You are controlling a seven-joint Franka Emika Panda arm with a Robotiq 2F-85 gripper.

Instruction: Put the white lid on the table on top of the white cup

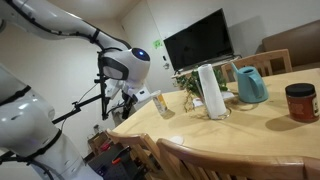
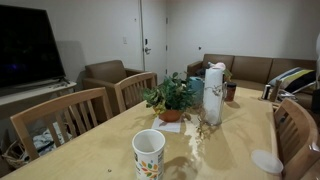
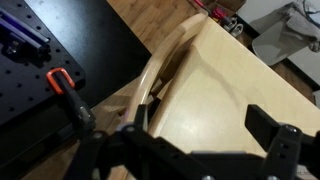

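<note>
The white lid (image 2: 266, 161) lies flat on the table (image 2: 215, 150) near its edge. It is well apart from the white cup (image 2: 149, 153), which stands upright with its mouth uncovered. Our gripper (image 1: 121, 100) hangs beyond the table's edge over a chair (image 3: 160, 75), its 2 fingers spread wide with nothing between them. We judge that the lid lies inward across that edge from us, so we must reach over the table first. Farther back stand the white roll (image 2: 212, 95) and a plant (image 2: 170, 98).
</note>
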